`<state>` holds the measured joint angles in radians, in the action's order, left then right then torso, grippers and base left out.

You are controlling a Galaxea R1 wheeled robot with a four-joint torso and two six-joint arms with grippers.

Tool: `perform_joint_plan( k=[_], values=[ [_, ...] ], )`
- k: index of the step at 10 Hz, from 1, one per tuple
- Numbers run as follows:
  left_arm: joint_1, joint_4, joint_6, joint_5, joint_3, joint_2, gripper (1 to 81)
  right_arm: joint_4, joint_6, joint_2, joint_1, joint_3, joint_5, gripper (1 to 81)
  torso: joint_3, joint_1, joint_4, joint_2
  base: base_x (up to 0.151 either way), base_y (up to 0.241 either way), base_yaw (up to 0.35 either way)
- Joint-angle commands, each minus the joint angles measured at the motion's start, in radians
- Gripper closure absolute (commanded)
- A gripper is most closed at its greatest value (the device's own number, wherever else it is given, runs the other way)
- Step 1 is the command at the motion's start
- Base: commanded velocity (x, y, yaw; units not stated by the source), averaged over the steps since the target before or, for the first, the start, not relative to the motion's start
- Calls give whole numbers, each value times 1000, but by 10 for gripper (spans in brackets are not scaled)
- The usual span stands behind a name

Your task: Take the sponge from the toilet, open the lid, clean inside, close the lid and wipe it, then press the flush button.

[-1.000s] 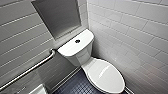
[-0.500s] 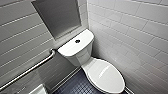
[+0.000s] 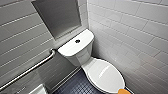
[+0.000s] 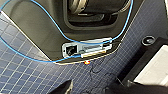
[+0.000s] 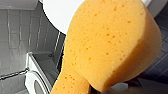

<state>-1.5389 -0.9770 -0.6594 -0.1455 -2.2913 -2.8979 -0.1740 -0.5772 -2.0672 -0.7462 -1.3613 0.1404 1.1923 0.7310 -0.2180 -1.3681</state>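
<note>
The sponge has shifted: it is now at the near edge of the closed lid (image 3: pixel 106 75), apparently pinched by the right end effector (image 5: pixel 98 88); the left end effector (image 4: pixel 91 87) hangs spread.

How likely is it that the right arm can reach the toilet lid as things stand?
Probably yes. The lid lies shut and bare, and the sponge that the right arm seems to hold is at its near edge, with nothing between them.
</note>
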Motion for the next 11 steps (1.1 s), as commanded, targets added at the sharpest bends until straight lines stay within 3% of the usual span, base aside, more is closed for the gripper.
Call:
perform_joint_plan(
  k=[1, 4, 8, 9, 11],
  values=[
    [-33, -9, 1, -62, 13, 11, 10, -16, -15, -142, 389, -22, 410, 811, 0, 0, 0, 0, 0, 0, 0],
    [-30, -9, 1, -55, 10, 12, 10, -50, -19, -378, 464, -198, 467, 811, 0, 0, 0, 0, 0, 0, 0],
    [-31, -8, -2, -55, 13, 11, 10, -85, -35, -694, 491, -484, 432, 811, 0, 0, 0, 0, 0, 0, 0],
    [-31, -8, -2, -57, 9, 5, 10, -87, -46, -750, 483, -570, 378, 811, 0, 0, 0, 0, 0, 0, 0],
    [-30, -6, -2, -55, 10, 8, 10, -93, -39, -817, 455, -765, 176, 811, 0, 0, 0, 0, 0, 0, 0]
  ],
)
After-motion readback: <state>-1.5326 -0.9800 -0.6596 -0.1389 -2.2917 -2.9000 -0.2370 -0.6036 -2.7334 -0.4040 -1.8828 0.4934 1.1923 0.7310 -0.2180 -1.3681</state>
